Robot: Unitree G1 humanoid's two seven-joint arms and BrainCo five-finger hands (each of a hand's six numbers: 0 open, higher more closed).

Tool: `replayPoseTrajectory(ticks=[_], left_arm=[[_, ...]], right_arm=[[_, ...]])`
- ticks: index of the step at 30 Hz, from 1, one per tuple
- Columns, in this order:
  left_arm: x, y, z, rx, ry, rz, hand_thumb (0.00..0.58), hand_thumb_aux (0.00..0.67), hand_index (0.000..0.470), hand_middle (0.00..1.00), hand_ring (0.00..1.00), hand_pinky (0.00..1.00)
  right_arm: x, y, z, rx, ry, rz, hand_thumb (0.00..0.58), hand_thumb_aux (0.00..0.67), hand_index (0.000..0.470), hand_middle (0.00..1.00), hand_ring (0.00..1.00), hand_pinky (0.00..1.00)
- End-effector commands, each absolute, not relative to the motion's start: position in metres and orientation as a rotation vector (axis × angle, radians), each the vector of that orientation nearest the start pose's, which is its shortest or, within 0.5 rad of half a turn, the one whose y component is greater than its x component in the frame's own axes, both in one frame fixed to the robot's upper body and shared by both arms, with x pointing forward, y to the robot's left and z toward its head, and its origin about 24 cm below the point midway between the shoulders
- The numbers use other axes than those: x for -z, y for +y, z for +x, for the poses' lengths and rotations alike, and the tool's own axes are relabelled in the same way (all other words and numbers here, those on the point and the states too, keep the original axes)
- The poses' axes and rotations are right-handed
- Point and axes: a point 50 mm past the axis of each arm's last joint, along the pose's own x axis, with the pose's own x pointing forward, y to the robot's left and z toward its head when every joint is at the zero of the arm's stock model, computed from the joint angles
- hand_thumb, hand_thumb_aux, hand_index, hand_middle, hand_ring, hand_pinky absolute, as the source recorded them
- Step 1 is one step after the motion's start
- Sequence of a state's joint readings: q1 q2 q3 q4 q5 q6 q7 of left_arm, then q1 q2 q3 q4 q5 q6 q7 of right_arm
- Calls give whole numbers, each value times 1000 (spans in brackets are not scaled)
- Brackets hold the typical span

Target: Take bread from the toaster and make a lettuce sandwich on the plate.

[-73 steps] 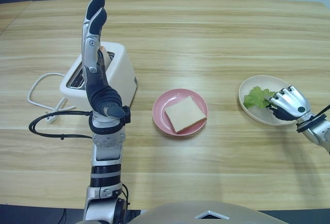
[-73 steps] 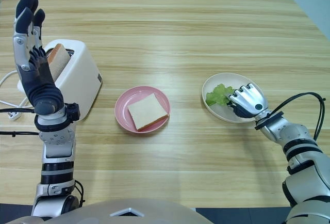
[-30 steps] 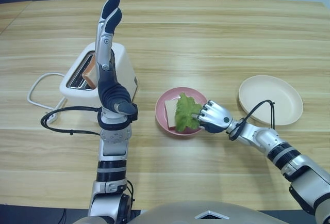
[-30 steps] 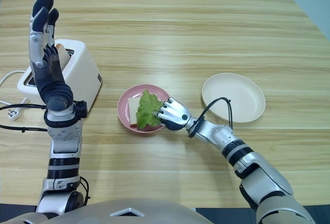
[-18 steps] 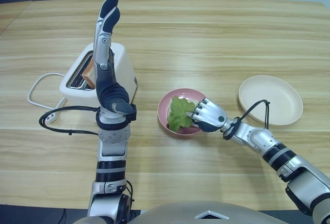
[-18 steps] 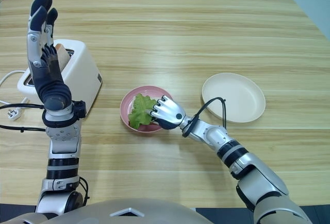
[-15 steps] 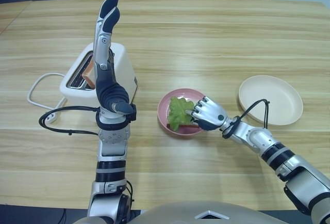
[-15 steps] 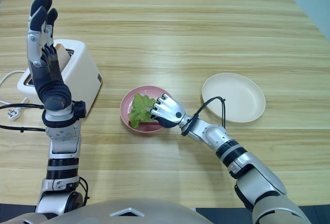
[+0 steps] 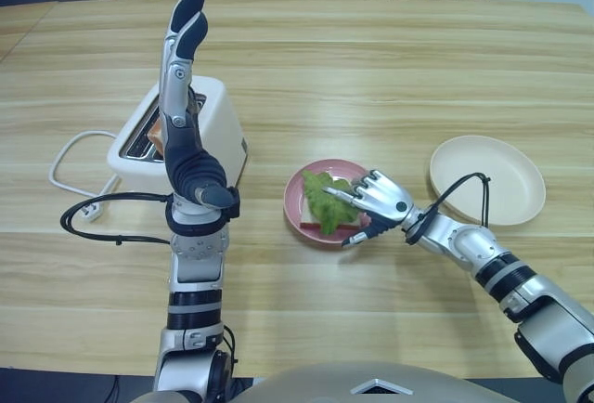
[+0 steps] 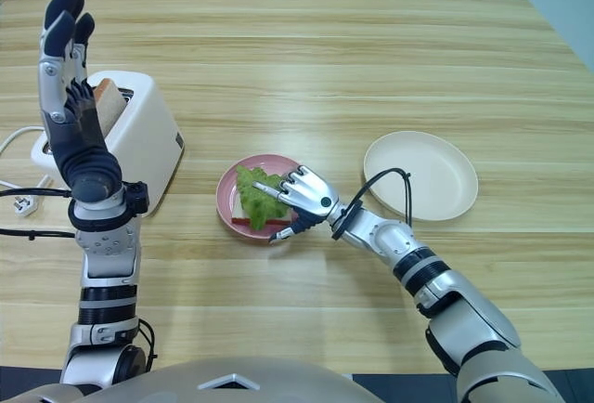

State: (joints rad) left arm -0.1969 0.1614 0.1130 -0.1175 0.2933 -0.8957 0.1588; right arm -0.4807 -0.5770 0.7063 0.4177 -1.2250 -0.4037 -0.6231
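While the lettuce is lying on the bread slice on the pink plate, the right hand is being held over the plate's right side with its fingers spread and nothing gripped (the leaf looks released, with fingertips very close to it). The left hand is being held upright and flat, empty, in front of the toaster, where 1 more slice is standing in the slot. The step in hand is judged to be the release of the leaf. It is being done well if the right hand is lifted straight up, so the leaf is not dragged off the bread or snagged, before the 2nd slice is fetched.
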Motion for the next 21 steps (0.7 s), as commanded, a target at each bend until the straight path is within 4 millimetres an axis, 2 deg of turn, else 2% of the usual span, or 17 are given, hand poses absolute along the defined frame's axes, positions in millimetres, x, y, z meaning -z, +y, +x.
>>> replayPoseTrajectory(ticks=[1, 3, 5, 8, 12, 16, 19, 21], left_arm=[[-183, 166, 225, -65, -1212, 375, 0, 0, 0, 0, 0, 0], [-186, 175, 224, -106, -1207, 387, 0, 0, 0, 0, 0, 0], [-189, 193, 225, -175, -1177, 466, 0, 0, 0, 0, 0, 0], [-187, 243, 228, -293, -988, 724, 0, 0, 0, 0, 0, 0], [-177, 299, 229, -368, -663, 1069, 0, 0, 0, 0, 0, 0], [-160, 313, 240, -298, -468, 1272, 0, 0, 0, 0, 0, 0], [-139, 317, 254, -238, -327, 1400, 0, 0, 0, 0, 0, 0], [-131, 317, 259, -223, -290, 1414, 0, 0, 0, 0, 0, 0]], right_arm=[[-63, -130, 279, -491, -982, -1606, 0, 0, 0, 0, 0, 0], [-79, -143, 279, -407, -990, -1604, 0, 0, 0, 0, 0, 0], [-94, -156, 277, -310, -993, -1578, 0, 0, 0, 0, 0, 0], [-106, -178, 268, -184, -967, -1517, 0, 0, 0, 0, 0, 0], [-102, -196, 261, -124, -900, -1472, 0, 0, 0, 0, 0, 0], [-109, -210, 252, 15, -902, -1396, 0, 0, 0, 0, 0, 0], [-132, -219, 240, 201, -994, -1217, 0, 0, 0, 0, 0, 0], [-146, -222, 232, 293, -1055, -1110, 0, 0, 0, 0, 0, 0]])
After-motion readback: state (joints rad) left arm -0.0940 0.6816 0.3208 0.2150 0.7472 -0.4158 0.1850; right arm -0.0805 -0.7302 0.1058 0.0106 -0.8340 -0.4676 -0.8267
